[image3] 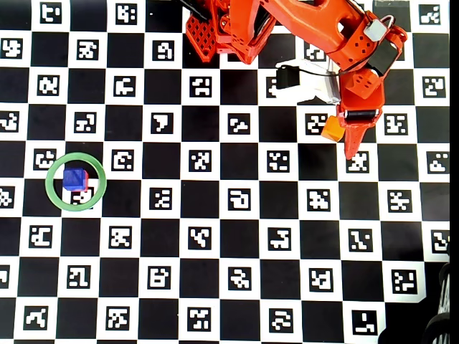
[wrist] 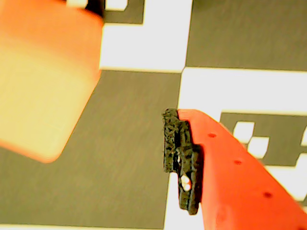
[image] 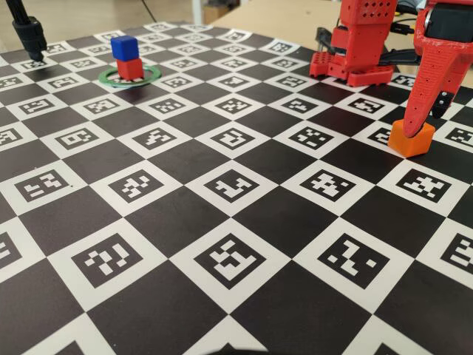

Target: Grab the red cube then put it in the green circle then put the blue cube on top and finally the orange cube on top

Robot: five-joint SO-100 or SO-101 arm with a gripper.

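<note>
Orange filled the near corner of the wrist view, where the orange cube (wrist: 45,76) loomed blurred and out of focus at upper left, while one padded finger (wrist: 180,160) of the gripper stood apart from it across a strip of dark board. Seen from the fixed view, the gripper (image: 414,122) had its tip down at the cube (image: 412,138), which sat on the checkered marker board (image: 222,222) at the right side, close to the arm's base (image: 355,63). From overhead the cube (image3: 332,129) lay just beside the finger's left edge; the gripper (image3: 344,140) straddled it loosely, its jaws parted and not yet closed on anything, as far as the wrist view showed. Well across the board, the first two steps appeared complete: the red cube (image: 130,69) rested inside the green circle (image: 151,76), and the blue cube (image: 124,47) stood squarely on top of it, slightly offset but stable. Overhead, the blue cube (image3: 72,178) hid nearly all of the red one (image3: 84,179) within the ring (image3: 51,183). What remained, by this reading, was the last leg: closing on the orange cube, carrying it the long way to the ring and setting it atop the two-high stack, a placement likely to demand care since a nudge could topple the tower.
</note>
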